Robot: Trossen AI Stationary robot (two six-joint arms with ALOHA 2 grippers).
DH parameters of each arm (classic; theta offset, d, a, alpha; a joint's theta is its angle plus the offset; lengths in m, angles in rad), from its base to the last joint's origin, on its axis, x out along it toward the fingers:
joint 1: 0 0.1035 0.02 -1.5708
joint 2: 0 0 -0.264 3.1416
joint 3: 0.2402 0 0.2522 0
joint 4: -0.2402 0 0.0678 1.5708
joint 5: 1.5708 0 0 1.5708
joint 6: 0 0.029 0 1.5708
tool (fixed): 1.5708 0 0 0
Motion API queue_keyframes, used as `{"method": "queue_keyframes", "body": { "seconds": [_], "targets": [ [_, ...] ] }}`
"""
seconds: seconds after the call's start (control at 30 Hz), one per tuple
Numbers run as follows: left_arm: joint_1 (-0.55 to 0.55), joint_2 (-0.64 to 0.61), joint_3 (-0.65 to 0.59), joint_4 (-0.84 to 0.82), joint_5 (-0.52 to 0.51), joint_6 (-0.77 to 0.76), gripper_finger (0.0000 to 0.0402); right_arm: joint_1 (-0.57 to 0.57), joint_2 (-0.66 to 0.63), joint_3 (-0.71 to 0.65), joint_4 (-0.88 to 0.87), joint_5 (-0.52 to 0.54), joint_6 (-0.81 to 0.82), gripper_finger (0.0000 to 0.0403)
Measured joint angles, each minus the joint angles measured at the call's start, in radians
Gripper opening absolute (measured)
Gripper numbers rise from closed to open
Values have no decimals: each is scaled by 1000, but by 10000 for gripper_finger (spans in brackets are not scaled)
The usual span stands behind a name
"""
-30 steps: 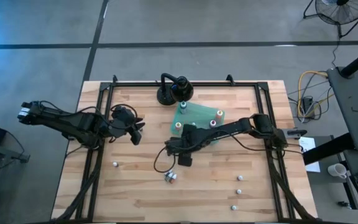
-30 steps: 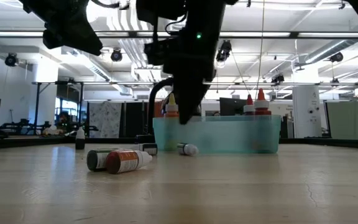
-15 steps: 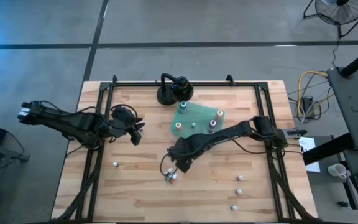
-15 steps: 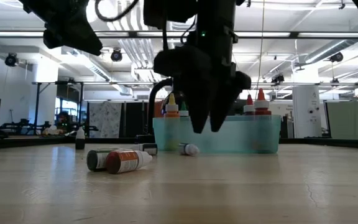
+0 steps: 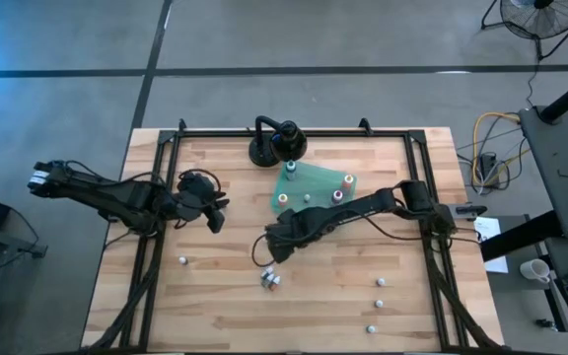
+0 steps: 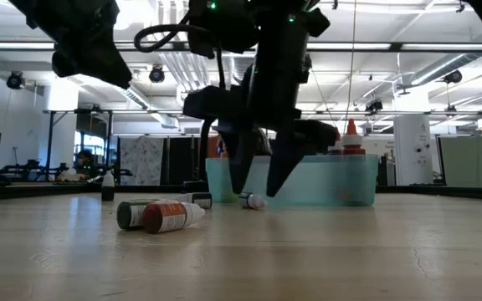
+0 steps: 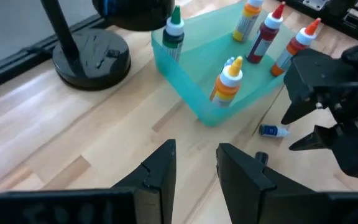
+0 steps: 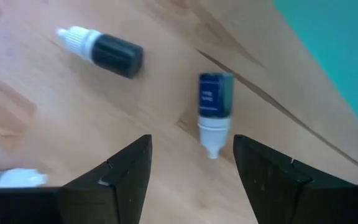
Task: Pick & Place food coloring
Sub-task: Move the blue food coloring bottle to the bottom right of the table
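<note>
Wooden table [image 5: 215, 296], blue bottle [image 8: 214, 111] between open right fingers [image 8: 126, 168]

A black round-based stand [image 5: 272, 146] sits beside a teal tray [image 5: 316, 177].

Wooden table [image 5: 215, 296] stands on a grey concrete floor [image 5: 67, 39] crossed by dark seam lines. A standing fan [image 5: 545, 18] sits beyond the table's far right corner; coiled yellow cable [image 5: 489, 148] lies just right of the table. Behind the table: white ceiling trusses with ducting [image 6: 408, 58], hanging lamps [image 6: 15, 80], white pillar [image 6: 412, 159].
</note>
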Motion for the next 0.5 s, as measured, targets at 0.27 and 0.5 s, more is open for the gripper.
{"method": "queue_keyframes", "body": {
  "seconds": [0.27, 0.5],
  "targets": [
    [0, 0, -10, -1, 0, -19, 90, -52, 2, -35, -6, -113, 19, 219],
    [0, -2, -10, 2, -1, -20, 90, -50, 2, -43, -4, -107, 1, 199]
  ]
}}
